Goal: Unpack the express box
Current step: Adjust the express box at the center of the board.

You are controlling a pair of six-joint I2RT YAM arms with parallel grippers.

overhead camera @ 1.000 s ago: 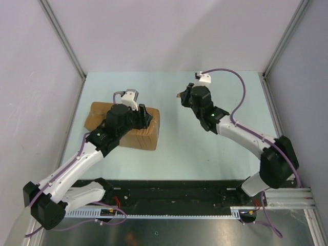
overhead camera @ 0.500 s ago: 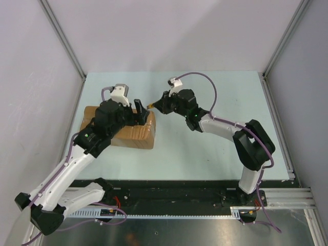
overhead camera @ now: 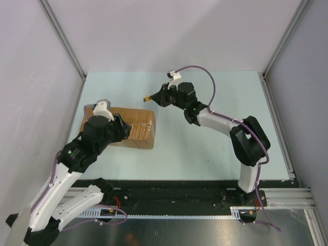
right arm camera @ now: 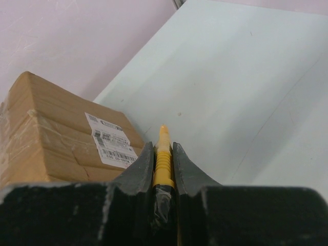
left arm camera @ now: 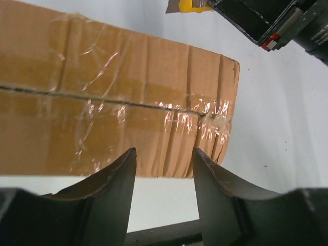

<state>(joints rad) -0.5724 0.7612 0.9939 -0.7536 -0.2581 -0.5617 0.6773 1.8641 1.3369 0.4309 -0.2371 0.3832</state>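
Hovering my left gripper, fingers apart, over the express box; right gripper clamped on yellow knife just beyond its far edge.

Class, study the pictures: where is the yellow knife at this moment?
In the top view, the yellow knife sits clamped in the right gripper near the table's middle, just beyond the cardboard box's far right corner.

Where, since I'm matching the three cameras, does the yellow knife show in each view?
Top external: yellow knife, centre, just past the far right corner of the express box.
Left wrist: top edge, right of centre.
Right wrist: bottom centre, held in the right gripper.
Shared landmark: that box, in all three.
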